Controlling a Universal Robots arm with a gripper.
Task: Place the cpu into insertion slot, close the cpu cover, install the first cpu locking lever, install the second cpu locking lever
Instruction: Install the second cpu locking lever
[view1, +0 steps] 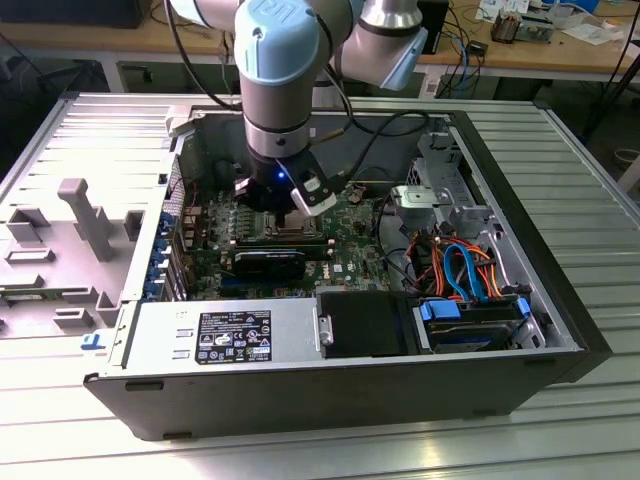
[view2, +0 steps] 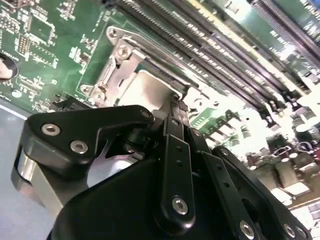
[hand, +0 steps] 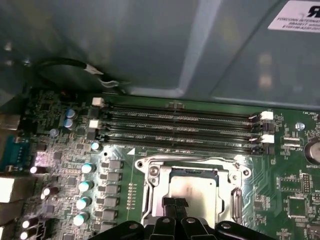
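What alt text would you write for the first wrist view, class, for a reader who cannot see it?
A gripper hangs just above a silver cpu seated in its metal-rimmed insertion slot on a green circuit board. Long black memory slots run beside the socket.

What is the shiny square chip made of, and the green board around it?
The cpu looks like brushed metal on top: silver-grey with a dull shine. The green circuit board looks like hard, glossy coated board, dotted with small metal parts; I cannot tell its exact material.
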